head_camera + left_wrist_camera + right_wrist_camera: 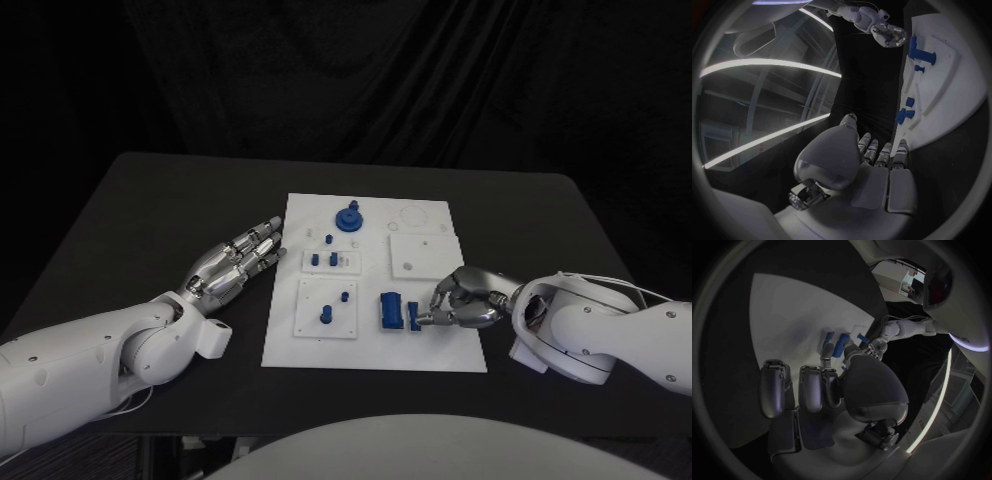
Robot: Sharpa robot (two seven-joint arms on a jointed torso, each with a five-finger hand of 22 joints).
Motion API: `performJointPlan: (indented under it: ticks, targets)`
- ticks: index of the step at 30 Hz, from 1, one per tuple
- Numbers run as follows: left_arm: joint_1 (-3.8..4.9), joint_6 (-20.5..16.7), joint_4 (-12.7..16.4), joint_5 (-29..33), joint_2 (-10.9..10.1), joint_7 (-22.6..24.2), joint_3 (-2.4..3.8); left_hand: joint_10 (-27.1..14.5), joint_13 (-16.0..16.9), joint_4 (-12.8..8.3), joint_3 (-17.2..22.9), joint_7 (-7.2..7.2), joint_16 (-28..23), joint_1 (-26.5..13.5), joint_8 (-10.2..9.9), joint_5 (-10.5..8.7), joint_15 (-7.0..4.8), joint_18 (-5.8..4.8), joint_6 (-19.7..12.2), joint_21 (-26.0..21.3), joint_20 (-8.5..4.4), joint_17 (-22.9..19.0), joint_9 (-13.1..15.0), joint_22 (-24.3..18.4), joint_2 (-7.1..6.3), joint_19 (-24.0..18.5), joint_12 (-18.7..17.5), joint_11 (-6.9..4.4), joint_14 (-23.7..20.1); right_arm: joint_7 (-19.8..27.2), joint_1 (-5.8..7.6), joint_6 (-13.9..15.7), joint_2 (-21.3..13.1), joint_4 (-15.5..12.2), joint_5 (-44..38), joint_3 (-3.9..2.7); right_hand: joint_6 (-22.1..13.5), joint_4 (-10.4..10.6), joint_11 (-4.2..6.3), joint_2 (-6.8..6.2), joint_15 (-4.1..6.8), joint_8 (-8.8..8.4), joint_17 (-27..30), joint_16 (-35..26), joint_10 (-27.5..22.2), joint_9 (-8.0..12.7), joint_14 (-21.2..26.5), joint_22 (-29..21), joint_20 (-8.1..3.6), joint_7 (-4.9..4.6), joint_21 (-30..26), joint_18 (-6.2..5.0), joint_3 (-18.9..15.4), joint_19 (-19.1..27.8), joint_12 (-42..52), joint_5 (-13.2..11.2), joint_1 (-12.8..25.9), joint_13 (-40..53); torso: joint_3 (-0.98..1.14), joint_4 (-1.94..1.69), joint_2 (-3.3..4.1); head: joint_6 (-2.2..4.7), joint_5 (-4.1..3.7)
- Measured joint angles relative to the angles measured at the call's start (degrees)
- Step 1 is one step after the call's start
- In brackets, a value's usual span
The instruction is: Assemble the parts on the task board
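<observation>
Nearest the robot, a small blue part (414, 317) is near the curled, empty fingers of the right hand (464, 300), on the near right of the white task board (372, 355), just beside a blue block (391, 310) standing on the board. A slip is judged the main risk: the part is small and smooth, the metal fingertips are hard, and a tilted entry could jam it or knock the neighbouring block. To the left, a raised white square plate (327, 308) carries short blue pegs (327, 315). The left hand (235, 262) is held above the black table (144, 220) beside the board's left edge, its fingers stretched out and nothing held. Farther back a round blue knob (348, 217) stands on the matte board.
</observation>
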State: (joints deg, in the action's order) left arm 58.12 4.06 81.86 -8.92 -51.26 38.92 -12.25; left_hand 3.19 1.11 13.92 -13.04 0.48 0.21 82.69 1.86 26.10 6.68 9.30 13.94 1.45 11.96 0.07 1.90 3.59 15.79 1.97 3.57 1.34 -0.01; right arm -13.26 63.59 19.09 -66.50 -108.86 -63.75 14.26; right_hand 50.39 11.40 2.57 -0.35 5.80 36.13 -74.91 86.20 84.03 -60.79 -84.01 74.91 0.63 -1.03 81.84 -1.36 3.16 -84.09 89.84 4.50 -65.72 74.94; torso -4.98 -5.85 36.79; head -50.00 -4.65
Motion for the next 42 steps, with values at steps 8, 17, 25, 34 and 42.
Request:
performJointPlan:
  ticks: [8,17,25,34,42]
  targets:
    - [0.30,-4.1,3.2,-0.3,-1.3,0.0,0.02,0.7,0.2,2.8,-1.3,1.78,0.0,-0.7,0.5,-0.33,-3.93,-0.01,4.5,-0.6,-3.27,0.0,0.3,-1.8,-0.69,-1.2,1.5,-0.32,0.0,14.1,2.70,10.7,1.8,3.8,7.8,-0.09,-4.0,3.5,-2.99,0.48,-3.17,-7.75,38.7,-29.1,-16.6,9.4,14.3,-3.8,2.75,-3.19,-41.2,-7.68,3.8,18.8,-20.2,9.3,-8.5,-6.5,0.14,0.12,-0.74,0.00,0.49]
    - [0.62,-8.9,2.3,-0.6,0.6,0.0,0.03,-0.5,0.0,2.8,-2.4,-6.50,0.0,-2.2,-0.3,-2.03,-5.68,-0.01,-3.4,-0.6,-5.14,0.0,-0.5,-2.2,-0.08,-1.4,0.6,-2.92,0.0,31.6,2.90,13.2,4.6,9.4,21.5,-0.03,-34.7,5.2,-18.91,0.58,-20.08,-22.85,60.5,-63.6,-68.3,29.8,54.9,-31.0,14.25,-4.15,-77.8,-3.04,6.0,50.3,-60.5,14.0,-8.4,-38.1,0.47,0.67,-2.69,0.00,1.10]
    - [0.62,-12.2,0.0,-0.8,3.1,0.0,0.03,-2.5,-0.7,2.8,-3.9,-16.78,0.0,-5.8,-1.0,-6.61,-7.04,-0.01,-9.8,-0.8,-6.67,0.0,-1.2,-2.6,0.50,-1.5,-2.4,-11.02,0.0,42.3,0.92,11.3,5.7,12.5,29.8,0.02,-44.1,5.2,-12.00,2.76,-16.55,-26.86,72.2,-80.5,-82.7,46.0,80.4,-67.8,16.23,6.80,-80.9,-3.08,-2.1,81.1,-79.7,15.4,-3.4,-64.0,0.96,1.68,-4.81,0.01,2.72]
    - [0.54,-14.7,-0.7,-0.8,3.9,0.0,0.04,-3.3,-1.0,2.9,-4.5,-17.37,0.0,-7.5,-1.0,-9.09,-8.34,0.00,-10.4,-0.8,-7.88,0.0,-1.2,-2.7,0.52,-1.7,-3.4,-13.30,0.0,47.9,-0.60,9.4,6.4,13.9,33.2,0.01,-47.0,5.2,-6.34,5.56,-14.87,-29.14,74.5,-84.7,-84.1,54.8,83.4,-72.0,16.05,12.47,-81.2,-3.09,-9.0,82.4,-86.6,12.8,-4.2,-72.9,1.47,2.40,-5.82,0.01,4.74]
    - [0.54,-15.5,-0.3,-0.6,3.9,-0.6,1.06,-3.2,-1.1,-1.3,-0.3,-13.30,0.0,-26.7,-1.4,-13.45,-7.69,-1.37,-12.7,-1.0,-10.44,0.0,-1.6,-3.3,-3.52,-1.8,-3.4,-10.32,0.0,47.9,-0.68,9.7,7.8,14.3,34.1,-1.40,-49.5,0.9,-3.89,2.28,-12.84,-31.49,74.7,-85.5,-84.0,58.8,84.0,-74.0,11.84,10.17,-81.5,-0.62,-6.8,83.7,-88.7,8.3,13.3,-74.4,1.59,2.52,-5.82,1.02,4.70]
